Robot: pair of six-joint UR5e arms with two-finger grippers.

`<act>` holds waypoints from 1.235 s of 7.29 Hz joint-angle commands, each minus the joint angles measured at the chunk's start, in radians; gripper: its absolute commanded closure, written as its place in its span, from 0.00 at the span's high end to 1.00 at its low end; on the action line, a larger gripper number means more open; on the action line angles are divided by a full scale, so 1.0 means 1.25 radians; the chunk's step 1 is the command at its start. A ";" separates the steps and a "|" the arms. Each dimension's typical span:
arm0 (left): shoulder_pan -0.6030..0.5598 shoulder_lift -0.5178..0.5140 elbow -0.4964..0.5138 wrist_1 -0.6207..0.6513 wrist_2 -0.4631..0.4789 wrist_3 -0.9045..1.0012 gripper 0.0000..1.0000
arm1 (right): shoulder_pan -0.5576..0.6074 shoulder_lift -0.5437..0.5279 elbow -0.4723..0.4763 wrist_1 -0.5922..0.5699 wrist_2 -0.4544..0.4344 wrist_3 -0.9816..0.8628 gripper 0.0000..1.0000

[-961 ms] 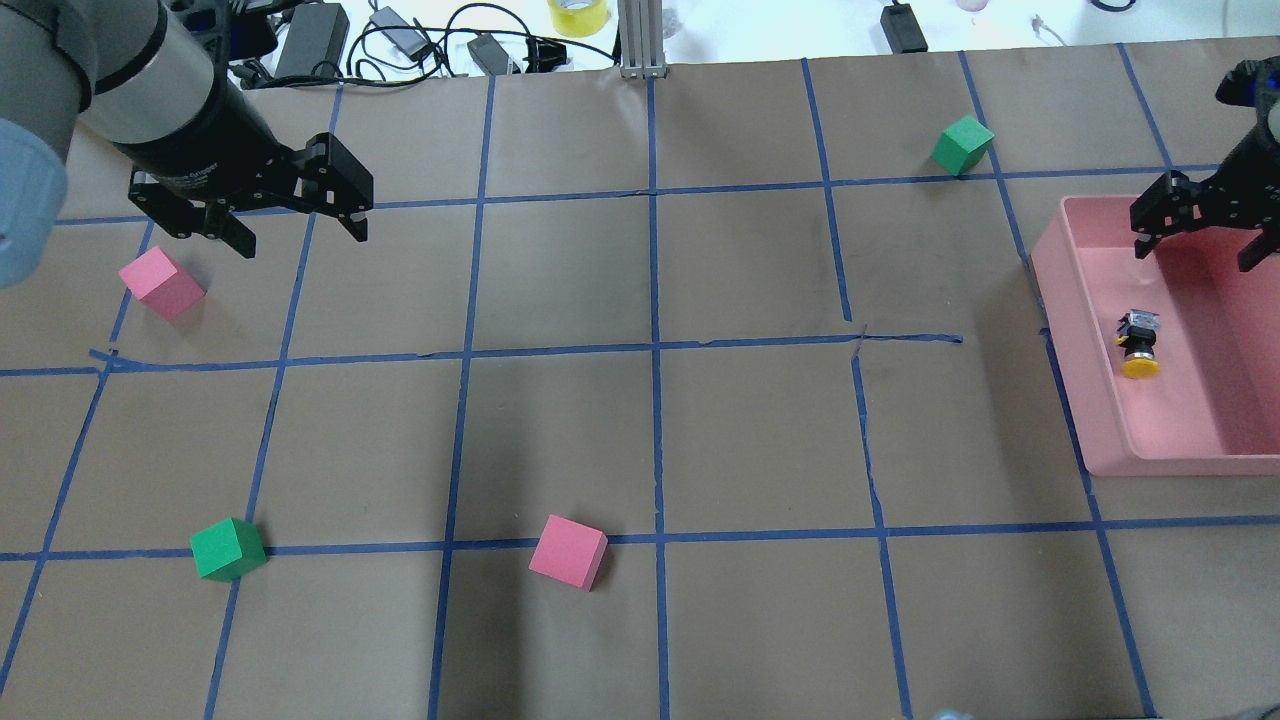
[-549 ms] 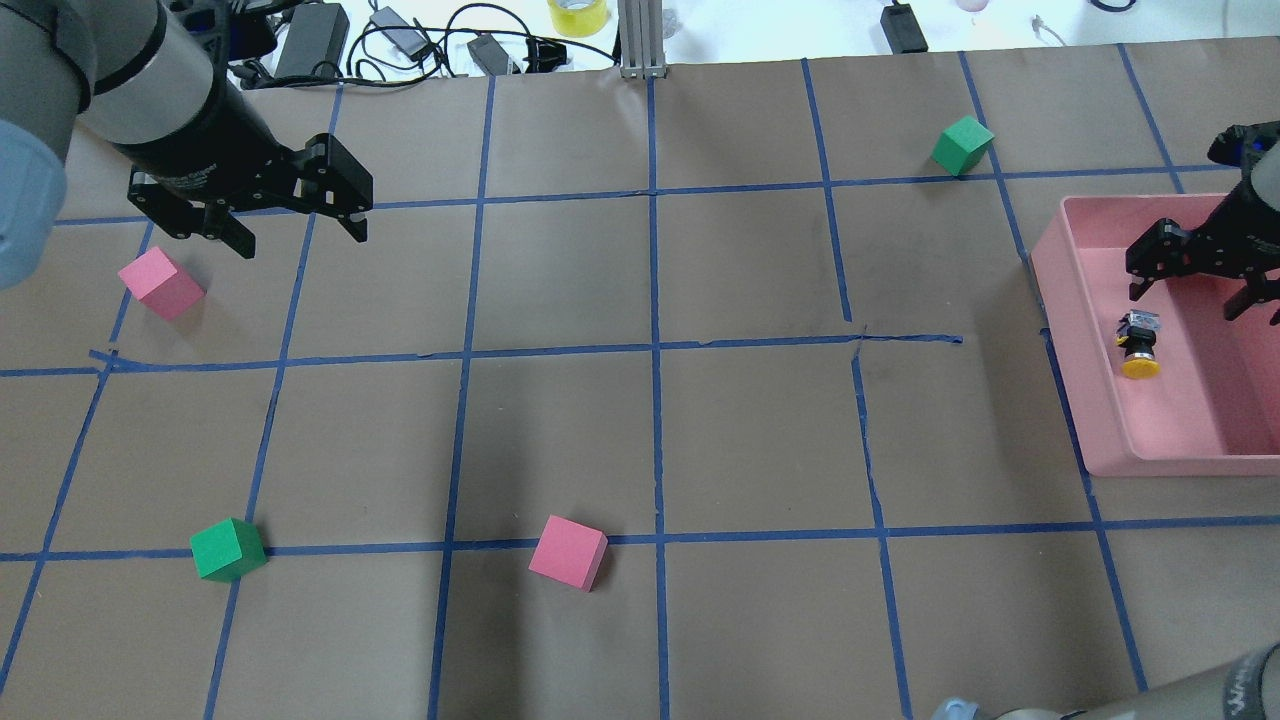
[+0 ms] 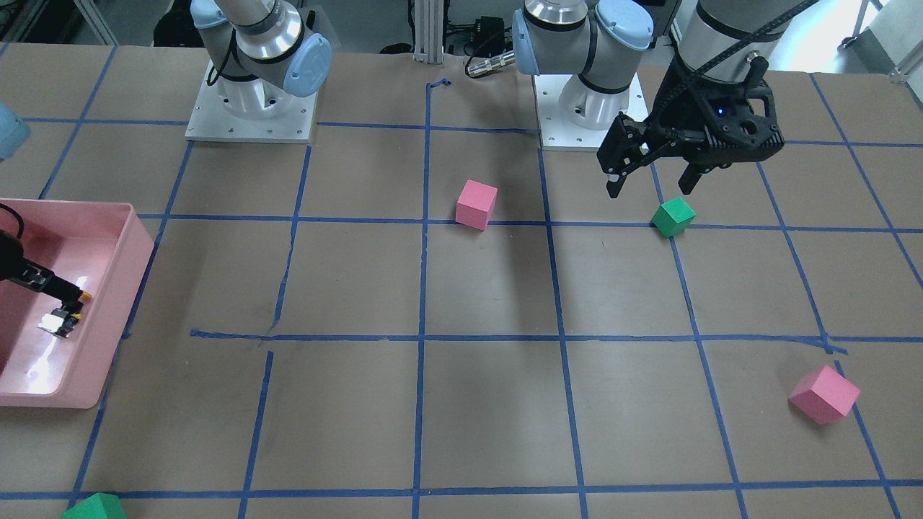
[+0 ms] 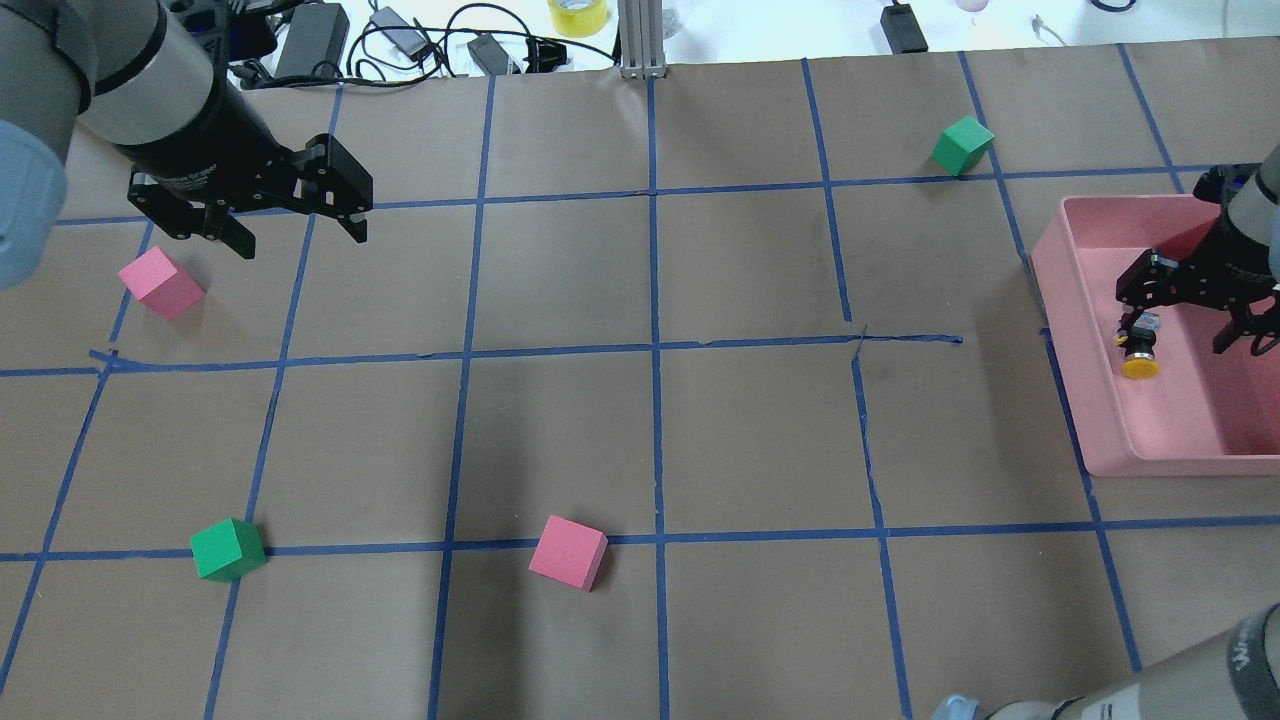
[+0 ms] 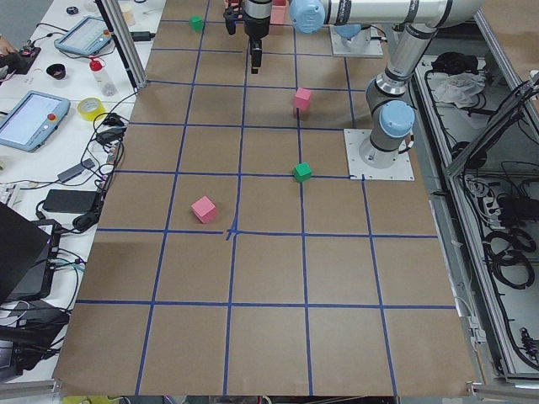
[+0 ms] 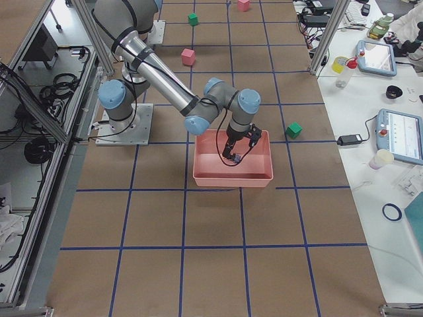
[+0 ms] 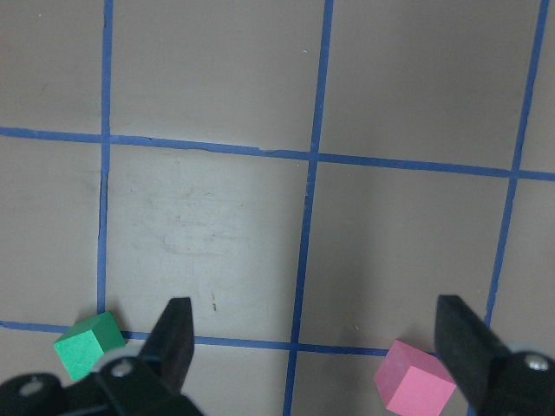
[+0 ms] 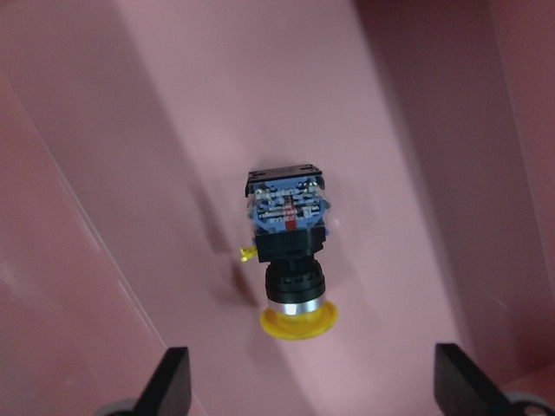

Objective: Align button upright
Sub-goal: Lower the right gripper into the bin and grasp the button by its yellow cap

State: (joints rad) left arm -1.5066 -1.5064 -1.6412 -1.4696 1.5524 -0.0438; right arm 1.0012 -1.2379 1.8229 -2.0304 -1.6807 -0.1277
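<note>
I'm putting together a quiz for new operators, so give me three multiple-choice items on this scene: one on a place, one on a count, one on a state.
1. Where is the small push-button switch with yellow cap and black body?
A) on a robot base plate
B) in the pink plastic tray
C) on a roll of yellow tape

2. How many coloured cubes lie on the brown paper table?
A) two
B) six
C) four

3. How does the push-button switch rest?
A) on its side
B) upright on its base
C) balanced on its cap

Answers:
1 B: it lies on the tray's floor in the overhead view.
2 C: two pink and two green cubes show in the overhead view.
3 A: the right wrist view shows its whole length, from cap to contact block, along the floor.
</note>
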 commanded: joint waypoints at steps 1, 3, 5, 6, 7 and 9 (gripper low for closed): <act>0.000 0.000 0.001 0.000 0.000 0.001 1.00 | -0.001 0.028 0.001 -0.003 -0.003 0.028 1.00; 0.001 0.000 0.001 0.000 0.000 0.001 1.00 | -0.001 0.045 -0.002 -0.005 0.008 0.032 1.00; 0.001 0.000 0.000 0.000 0.000 0.001 1.00 | -0.001 0.058 -0.004 -0.010 0.012 0.033 1.00; 0.001 0.000 0.001 0.000 0.000 0.001 1.00 | -0.001 0.062 -0.004 -0.012 0.012 0.032 1.00; 0.001 0.000 0.001 0.000 0.000 0.001 1.00 | -0.001 0.064 -0.002 -0.012 0.009 0.032 1.00; 0.003 0.000 0.001 0.000 0.000 -0.001 1.00 | -0.001 0.070 0.000 -0.015 0.006 0.031 0.97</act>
State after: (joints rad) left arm -1.5044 -1.5064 -1.6404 -1.4696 1.5524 -0.0432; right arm 1.0001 -1.1564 1.8214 -2.0477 -1.6716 -0.0883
